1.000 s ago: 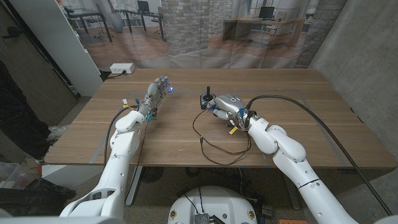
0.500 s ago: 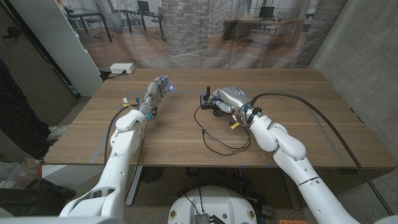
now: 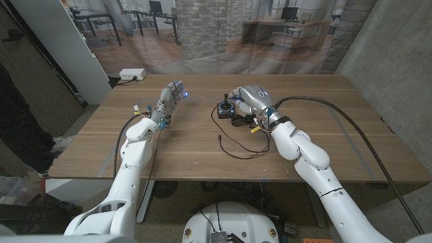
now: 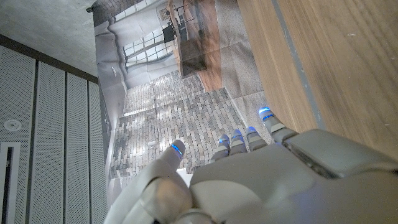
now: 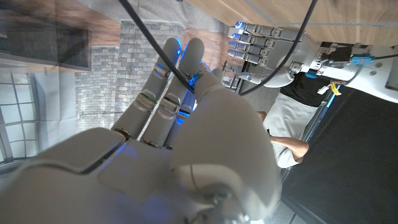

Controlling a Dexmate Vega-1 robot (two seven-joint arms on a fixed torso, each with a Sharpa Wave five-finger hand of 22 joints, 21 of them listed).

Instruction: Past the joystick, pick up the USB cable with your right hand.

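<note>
My right hand (image 3: 248, 99) is raised just above the table, right beside the small black joystick (image 3: 224, 108), and grips the thin black USB cable (image 3: 221, 140). The cable hangs from its fingers and trails in loose loops on the wood toward the near edge. In the right wrist view the cable (image 5: 163, 51) runs across the curled fingers of my right hand (image 5: 180, 130). My left hand (image 3: 170, 101) stands on the table's left side with its fingers stretched out and apart, holding nothing; its back (image 4: 255, 180) shows in the left wrist view.
The thick black hose (image 3: 337, 111) of my right arm arcs over the table's right half. A white box (image 3: 132, 74) lies on the table at the far left corner. A person (image 3: 17, 115) stands at the left edge. My left hand (image 5: 261, 43) shows in the right wrist view.
My right hand has risen beside the joystick, drawing the cable loops after it. The left arm has not moved.
</note>
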